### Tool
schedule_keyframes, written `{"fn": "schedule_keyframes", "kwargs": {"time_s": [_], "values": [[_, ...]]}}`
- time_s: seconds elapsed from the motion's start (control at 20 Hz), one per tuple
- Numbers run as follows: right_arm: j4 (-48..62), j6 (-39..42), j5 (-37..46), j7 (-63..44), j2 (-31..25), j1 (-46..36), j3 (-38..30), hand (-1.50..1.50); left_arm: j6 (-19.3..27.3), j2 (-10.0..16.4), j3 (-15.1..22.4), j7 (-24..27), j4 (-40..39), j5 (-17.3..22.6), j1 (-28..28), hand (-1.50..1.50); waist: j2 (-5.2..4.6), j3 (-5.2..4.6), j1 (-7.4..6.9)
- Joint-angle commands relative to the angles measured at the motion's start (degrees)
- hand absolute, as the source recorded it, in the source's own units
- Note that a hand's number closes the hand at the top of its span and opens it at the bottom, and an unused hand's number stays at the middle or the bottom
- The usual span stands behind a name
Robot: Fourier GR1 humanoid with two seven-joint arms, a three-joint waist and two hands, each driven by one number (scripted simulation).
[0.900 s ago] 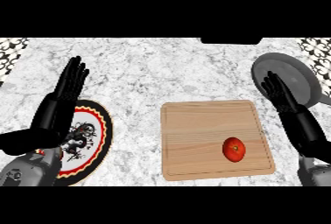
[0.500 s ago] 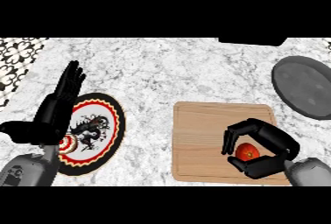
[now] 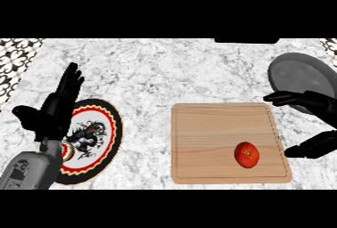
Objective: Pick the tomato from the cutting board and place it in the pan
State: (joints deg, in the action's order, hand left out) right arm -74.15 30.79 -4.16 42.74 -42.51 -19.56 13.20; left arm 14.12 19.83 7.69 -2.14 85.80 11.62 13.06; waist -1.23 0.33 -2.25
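Over to the rectangular light wooden cutting board (image 3: 204, 133), flat on the white-and-grey marbled counter (image 3: 164, 71). There, near the board's lower right corner: the round red tomato (image 3: 247, 155), lying free on the wood. Just off the board's right edge, the black right hand (image 3: 317, 106), opened wide, fingers (image 3: 289, 99) and thumb spread far apart like a big bracket, gripping nothing. Close to the tomato, yet clearly apart from it, bare wood in between. Uppermost fingers crossing the lower rim of the round dark grey pan (image 3: 299, 75), up at the counter's far right, well apart from the tomato. Now to the left side: the black left hand (image 3: 63, 100), upright near the view's left edge, fingers straight and pressed together, resting. Beneath it, the round plate (image 3: 117, 133) with a red, yellow and black rim and a dark figure at its centre, flat on the counter, left of the board and apart from it. Grey left forearm (image 3: 26, 171) across the plate's lower left part.
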Motion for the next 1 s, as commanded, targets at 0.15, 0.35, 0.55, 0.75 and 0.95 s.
{"fn": "schedule_keyframes", "kwargs": {"time_s": [0.15,0.35,0.55,0.75,0.95], "values": [[2.1,7.1,9.2,14.0,-12.2,-9.8,2.6,-1.50,-1.6,1.0,-1.4,0.1,-3.7,0.2,2.2,0.00,0.11,-0.21,-0.28],[3.5,6.8,12.7,15.9,-16.0,-12.9,6.4,-1.50,-0.9,0.9,-2.3,-0.7,-3.4,0.0,3.1,0.00,0.50,-0.26,0.15],[1.9,5.8,11.4,14.1,-14.9,-16.9,8.0,-1.50,0.2,-0.3,-0.7,-2.6,0.4,-0.9,0.9,0.00,1.04,-0.30,0.47],[0.7,1.5,13.3,13.7,-13.1,-18.5,9.7,-1.50,-1.3,0.0,-3.1,-1.2,-4.0,-0.1,1.9,0.00,1.02,-0.34,1.29],[-1.6,4.3,11.6,9.9,-11.2,-19.8,13.6,-1.50,-1.4,-0.6,-2.6,-0.3,-3.7,-0.9,1.6,0.00,1.07,-0.38,1.32]]}}
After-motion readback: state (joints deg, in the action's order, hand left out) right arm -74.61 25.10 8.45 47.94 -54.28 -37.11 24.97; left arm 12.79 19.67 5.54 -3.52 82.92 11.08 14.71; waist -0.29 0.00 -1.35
